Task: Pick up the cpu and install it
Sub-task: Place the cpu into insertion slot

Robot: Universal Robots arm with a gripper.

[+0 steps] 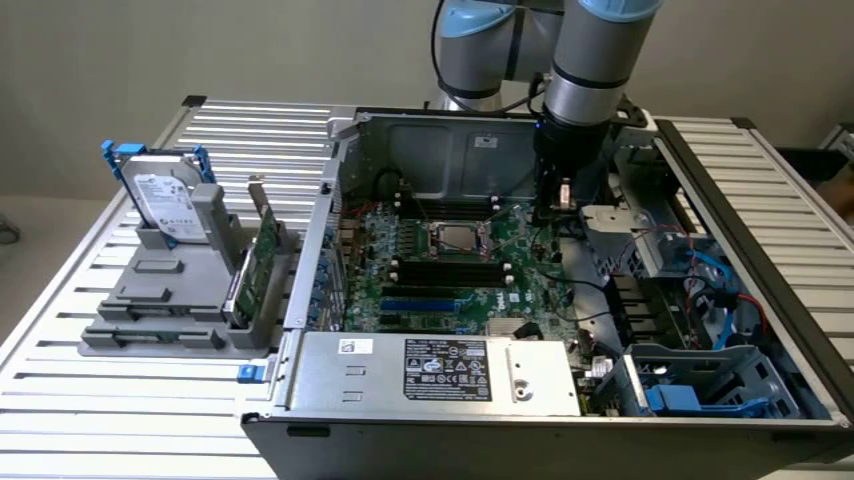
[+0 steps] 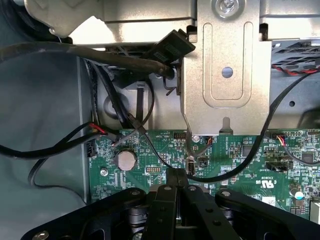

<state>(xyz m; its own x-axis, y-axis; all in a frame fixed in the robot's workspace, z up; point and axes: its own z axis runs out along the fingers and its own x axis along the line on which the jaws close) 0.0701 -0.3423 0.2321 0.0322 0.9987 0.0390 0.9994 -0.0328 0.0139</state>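
The cpu [image 1: 454, 239] looked like a small, flat, dull silver-beige square. It lay level inside the metal frame of the socket [image 1: 455, 223], near the middle of the motherboard [image 1: 441, 295] in the open case [image 1: 400, 135]. Its top carried no marking that could be read.

The gripper [image 1: 557, 207] hung inside the case near the board's far edge, toward the exterior view's right, well apart from the cpu. In the wrist view the gripper [image 2: 176, 176] had its fingers [image 2: 169, 186] pressed together with nothing between them, just above the green board beside a round coin cell [image 2: 125, 160] and over a black cable [image 2: 100, 57].

A white and black label [image 1: 447, 368] sat on the power supply [image 1: 334, 375] along the case's near edge; its print was too small to read. The hard drive [image 1: 167, 205], upright in a grey holder [image 1: 160, 300] near the table's [image 1: 80, 400] edge on the exterior view's left, bore a white label, also unreadable. White lettering on the board in the wrist view was too fine to make out.
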